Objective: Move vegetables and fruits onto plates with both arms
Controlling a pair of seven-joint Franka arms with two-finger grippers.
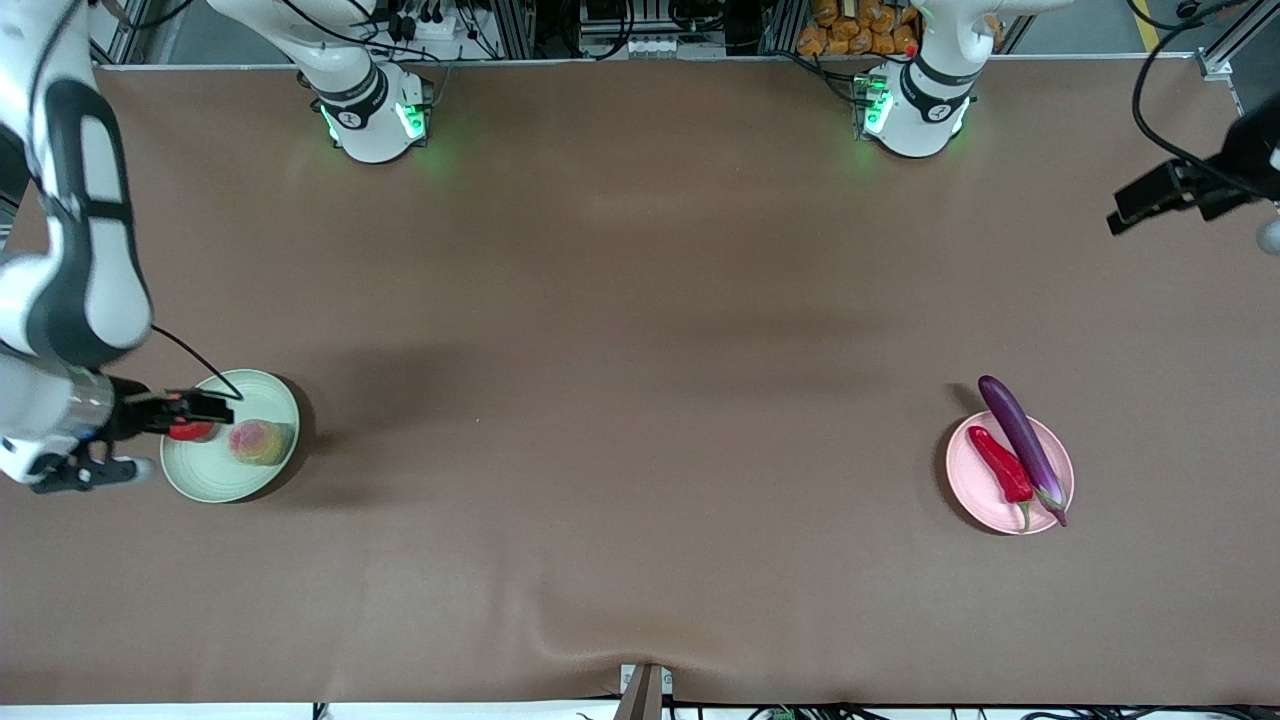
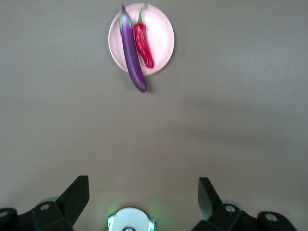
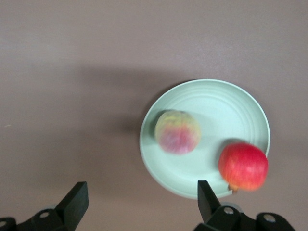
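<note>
No legible brand, label or writing on any item.

Right gripper (image 1: 205, 410): over the pale green plate (image 1: 270, 390) at the right arm's end of the table, fingers (image 3: 77, 199) spread wide, nothing between them. On that plate lie the red pomegranate (image 3: 243, 166) and the peach (image 3: 177, 131), apart from each other.

Left gripper (image 1: 1150, 200): raised over bare table at the left arm's end, moving, fingers (image 2: 77, 195) fully apart, empty.

Pale pink plate (image 1: 965, 480): carries the purple eggplant (image 1: 1020, 435) and red chili pepper (image 1: 1000, 465), side by side, long axes roughly parallel. Both stem ends point toward the front camera. The eggplant's blunt end overhangs the rim toward the bases.
</note>
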